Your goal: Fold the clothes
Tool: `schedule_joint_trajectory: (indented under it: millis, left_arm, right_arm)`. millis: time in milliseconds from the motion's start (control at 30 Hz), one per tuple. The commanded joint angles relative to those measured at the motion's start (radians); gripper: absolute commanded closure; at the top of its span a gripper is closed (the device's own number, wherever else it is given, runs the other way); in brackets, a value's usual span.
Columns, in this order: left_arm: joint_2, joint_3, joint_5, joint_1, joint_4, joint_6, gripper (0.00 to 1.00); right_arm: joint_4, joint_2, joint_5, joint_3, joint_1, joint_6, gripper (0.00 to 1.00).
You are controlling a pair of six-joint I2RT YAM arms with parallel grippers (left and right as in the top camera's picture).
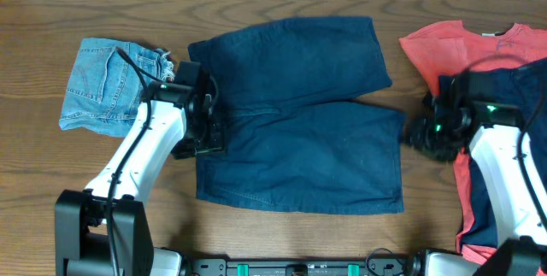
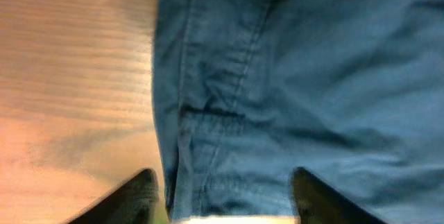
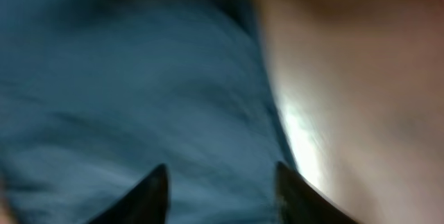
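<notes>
At the far left the denim shorts point(image 1: 102, 88) lie flat on the table point(image 1: 256, 2), just beside the left arm and already folded. The left gripper point(image 1: 209, 131) sits low over the left edge of the navy shorts point(image 1: 299, 131), which are spread flat in the middle of the table. The wrist view shows its fingers standing apart astride the seamed edge, with nothing pinched between them. At the opposite side the right gripper point(image 1: 419, 135) hangs at the right hem of the same garment, its fingers likewise parted over the cloth edge, though that wrist view is blurred. Further right, the coral-red T-shirt point(image 1: 440, 45) lies partly under a second navy piece point(image 1: 526, 84). The likely trouble is an uneven pick. If one gripper closes on a single layer or misses the edge, the cloth would probably slide out mid-lift and the fold would come out skewed. If one side rises before the other, the garment could drag across the table and bunch up. The left arm may also catch the denim nearby. By count there are two navy pieces, one red T-shirt, one pair of denim shorts, and two grippers.
</notes>
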Motion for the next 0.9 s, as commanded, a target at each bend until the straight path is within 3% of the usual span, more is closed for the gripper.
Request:
schedule_joint_trajectory:
  millis: [0, 100, 200, 400, 567, 867]
  left_arm:
    - [0.002, -0.068, 0.017, 0.0, 0.044, 0.015, 0.55]
    - [0.002, -0.135, 0.017, 0.0, 0.105, 0.014, 0.73]
    - [0.002, -0.209, 0.015, 0.001, 0.168, 0.014, 0.78]
    - [0.003, -0.273, -0.081, 0.002, 0.178, -0.057, 0.86]
    - [0.003, -0.272, -0.137, 0.019, 0.127, -0.058, 0.89]
    - [-0.005, -0.226, -0.138, 0.115, -0.013, -0.053, 0.9]
  right_arm:
    - [0.103, -0.01, -0.138, 0.013, 0.008, -0.055, 0.73]
    - [0.249, 0.016, -0.139, -0.017, 0.032, -0.037, 0.82]
    - [0.364, 0.074, -0.139, -0.058, 0.063, -0.027, 0.85]
    - [0.49, 0.272, -0.129, -0.11, 0.093, -0.018, 0.88]
    - [0.54, 0.398, 0.02, -0.11, 0.084, -0.001, 0.89]
    - [0.415, 0.329, 0.12, -0.1, 0.003, 0.034, 0.85]
